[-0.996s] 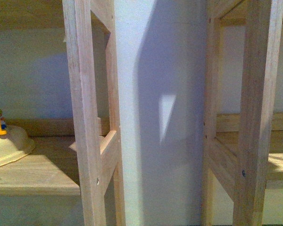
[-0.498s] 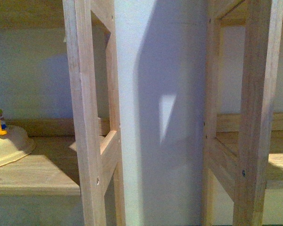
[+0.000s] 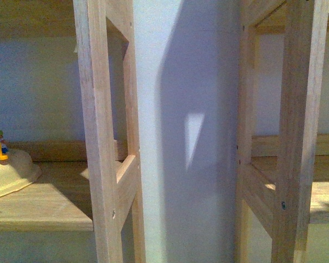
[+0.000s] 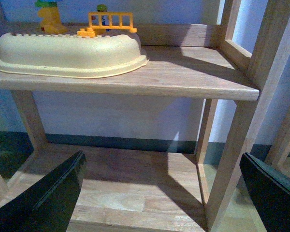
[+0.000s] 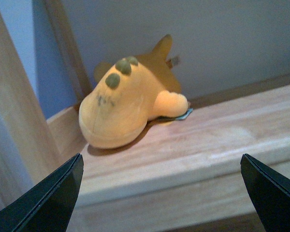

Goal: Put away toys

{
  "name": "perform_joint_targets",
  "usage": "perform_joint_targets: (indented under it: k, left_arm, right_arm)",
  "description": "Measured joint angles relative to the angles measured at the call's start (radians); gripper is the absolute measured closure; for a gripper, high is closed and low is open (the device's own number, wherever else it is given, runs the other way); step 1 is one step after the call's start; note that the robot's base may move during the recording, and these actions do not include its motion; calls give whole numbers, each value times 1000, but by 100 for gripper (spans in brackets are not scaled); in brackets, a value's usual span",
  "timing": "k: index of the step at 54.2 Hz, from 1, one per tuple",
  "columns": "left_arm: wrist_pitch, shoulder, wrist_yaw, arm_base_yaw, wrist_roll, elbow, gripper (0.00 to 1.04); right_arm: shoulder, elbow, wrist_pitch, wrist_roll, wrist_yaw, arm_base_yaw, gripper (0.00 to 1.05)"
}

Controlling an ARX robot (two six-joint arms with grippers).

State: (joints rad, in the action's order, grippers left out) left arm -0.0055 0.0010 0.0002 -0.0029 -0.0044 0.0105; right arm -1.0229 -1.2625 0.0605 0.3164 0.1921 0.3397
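The plush animal [image 5: 130, 104] lies on a shelf board [image 5: 222, 140], against the wall behind it. On the left shelf [image 3: 44, 203] sits a tub [image 3: 8, 172], with small toy pieces [image 4: 111, 21] on top of it.

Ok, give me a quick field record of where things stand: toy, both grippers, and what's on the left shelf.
toy: orange-yellow plush lying on a wooden shelf board, near a corner post, not held
right gripper: open, empty, facing the plush from short of the shelf edge
left gripper: open, empty, facing the lower part of the left shelf unit
left shelf: cream tub upside down, small block toys on top of it
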Motion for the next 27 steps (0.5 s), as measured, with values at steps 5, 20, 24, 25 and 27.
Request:
perform_joint_targets:
  k: [5, 20, 24, 25, 27]
  left_arm:
    - [0, 0, 0, 0, 0, 0, 6]
    - [0, 0, 0, 0, 0, 0, 6]
    - [0, 0, 0, 0, 0, 0, 6]
    - [0, 0, 0, 0, 0, 0, 6]
    - [0, 0, 0, 0, 0, 0, 6]
  right_arm:
    - [111, 124, 5, 0, 11, 3, 7]
    - [465, 477, -58, -3, -85, -124, 7]
    - [553, 568, -99, -13, -186, -220, 7]
    - [572, 592, -109, -18, -218, -252, 7]
    - [594, 624, -123, -22, -259, -295, 7]
